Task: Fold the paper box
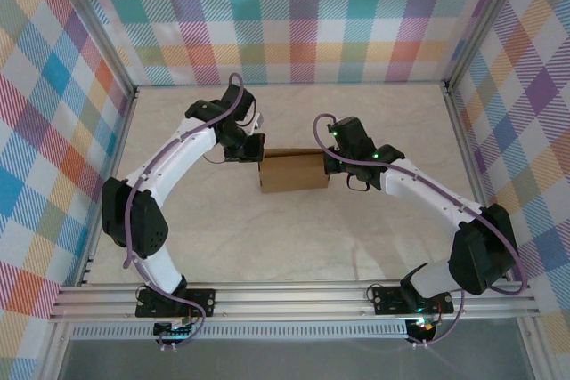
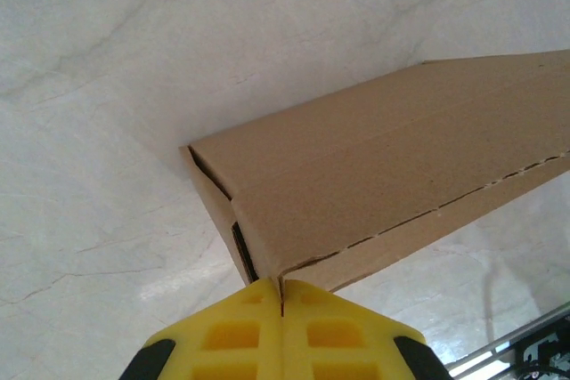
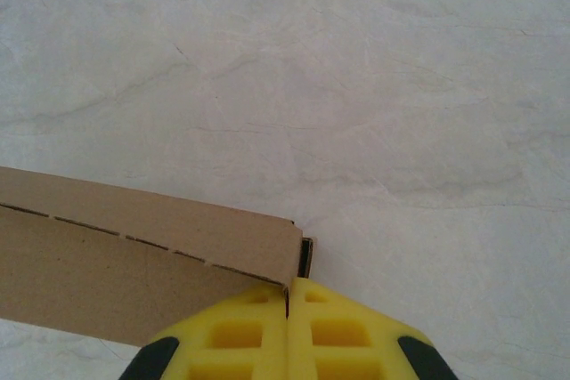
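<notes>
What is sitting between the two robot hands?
The paper box, plain brown cardboard, spans the whole stretch between the left gripper and the right gripper. The top external view shows this, with one gripper at each end.

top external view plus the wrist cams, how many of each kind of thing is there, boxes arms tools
paper box: 1
arms: 2, left arm and right arm
tools: 2, left tool and right tool, both shut, one at each end of the box
total: 5
</notes>
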You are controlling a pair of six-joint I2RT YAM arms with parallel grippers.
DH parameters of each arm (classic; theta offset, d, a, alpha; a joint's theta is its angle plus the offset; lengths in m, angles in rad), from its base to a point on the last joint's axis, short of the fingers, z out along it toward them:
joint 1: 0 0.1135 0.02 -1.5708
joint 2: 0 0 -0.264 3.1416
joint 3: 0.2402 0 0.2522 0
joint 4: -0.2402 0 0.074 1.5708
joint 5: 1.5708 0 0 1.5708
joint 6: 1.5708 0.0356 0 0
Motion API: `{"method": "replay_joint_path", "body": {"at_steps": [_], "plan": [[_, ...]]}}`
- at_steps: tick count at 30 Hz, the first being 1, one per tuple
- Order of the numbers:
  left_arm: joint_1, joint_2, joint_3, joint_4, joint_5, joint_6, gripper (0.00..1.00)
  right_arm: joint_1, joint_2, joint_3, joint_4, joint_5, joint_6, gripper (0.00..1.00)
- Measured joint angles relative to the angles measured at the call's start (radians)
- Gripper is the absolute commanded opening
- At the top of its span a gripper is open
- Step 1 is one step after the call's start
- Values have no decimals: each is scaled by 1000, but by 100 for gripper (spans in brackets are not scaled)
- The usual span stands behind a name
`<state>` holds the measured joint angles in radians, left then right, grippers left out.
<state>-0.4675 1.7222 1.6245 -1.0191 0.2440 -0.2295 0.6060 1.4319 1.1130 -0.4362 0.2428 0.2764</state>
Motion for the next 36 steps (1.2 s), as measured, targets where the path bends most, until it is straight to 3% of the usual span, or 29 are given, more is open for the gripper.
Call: {"method": "replay_joint_path", "body": {"at_steps": [10, 17, 24, 32, 34, 36], "plan": [[0, -3, -37, 18, 2, 59, 0, 0, 0, 0, 1, 0, 0, 0], [0, -90, -187, 163, 10, 108, 0, 0, 0, -13, 25, 8, 4, 0], [-2, -169, -344, 351, 4, 139, 0, 0, -31, -122, 177, 8, 4, 0], [-23, -192, -410, 458, -60, 177, 0, -1, -58, -246, 386, 20, 4, 0], [-32, -195, -418, 473, -81, 183, 0, -2, -69, -262, 402, 19, 4, 12], [-41, -195, -419, 481, -93, 191, 0, -2, -89, -279, 405, 9, 3, 32]]}}
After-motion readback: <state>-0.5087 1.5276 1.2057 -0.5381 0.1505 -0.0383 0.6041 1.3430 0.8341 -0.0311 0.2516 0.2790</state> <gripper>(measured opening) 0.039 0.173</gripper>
